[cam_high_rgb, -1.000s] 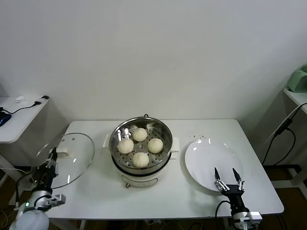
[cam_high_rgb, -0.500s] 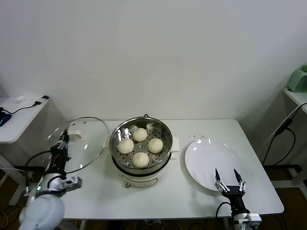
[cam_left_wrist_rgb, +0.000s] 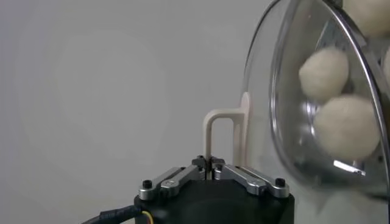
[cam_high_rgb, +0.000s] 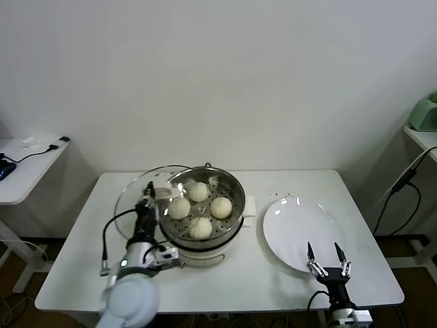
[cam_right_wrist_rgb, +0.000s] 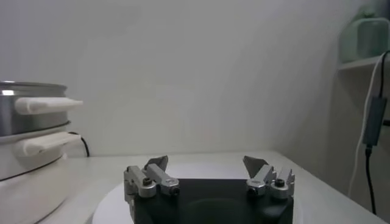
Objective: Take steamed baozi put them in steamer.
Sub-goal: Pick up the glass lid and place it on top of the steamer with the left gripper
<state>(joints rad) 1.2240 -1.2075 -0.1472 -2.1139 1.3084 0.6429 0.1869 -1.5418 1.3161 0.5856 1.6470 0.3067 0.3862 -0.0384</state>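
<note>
Four cream-white baozi lie on the perforated tray of the steel steamer [cam_high_rgb: 232, 191]: one at the back [cam_high_rgb: 199, 192], one left [cam_high_rgb: 179, 208], one right [cam_high_rgb: 220, 206], one in front [cam_high_rgb: 200, 227]. My left gripper [cam_high_rgb: 149, 195] is shut on the cream handle [cam_left_wrist_rgb: 220, 129] of the glass lid [cam_high_rgb: 126, 205] and holds the lid tilted, off the table, against the steamer's left side. Two baozi [cam_left_wrist_rgb: 326, 73] show through the glass [cam_left_wrist_rgb: 286, 91]. My right gripper [cam_high_rgb: 325, 255] is open and empty over the front edge of the white plate [cam_high_rgb: 300, 225].
The steamer's white side handles [cam_right_wrist_rgb: 46, 105] show in the right wrist view, with the plate rim [cam_right_wrist_rgb: 109, 207] under the right gripper [cam_right_wrist_rgb: 207, 165]. A side table with cables [cam_high_rgb: 27, 154] stands far left. A green appliance [cam_high_rgb: 427, 113] and a hanging cable [cam_high_rgb: 403, 184] are at the right.
My left arm has carried the glass lid from the table's left edge rightward, up to the steamer's left side. The right gripper has hardly moved.
</note>
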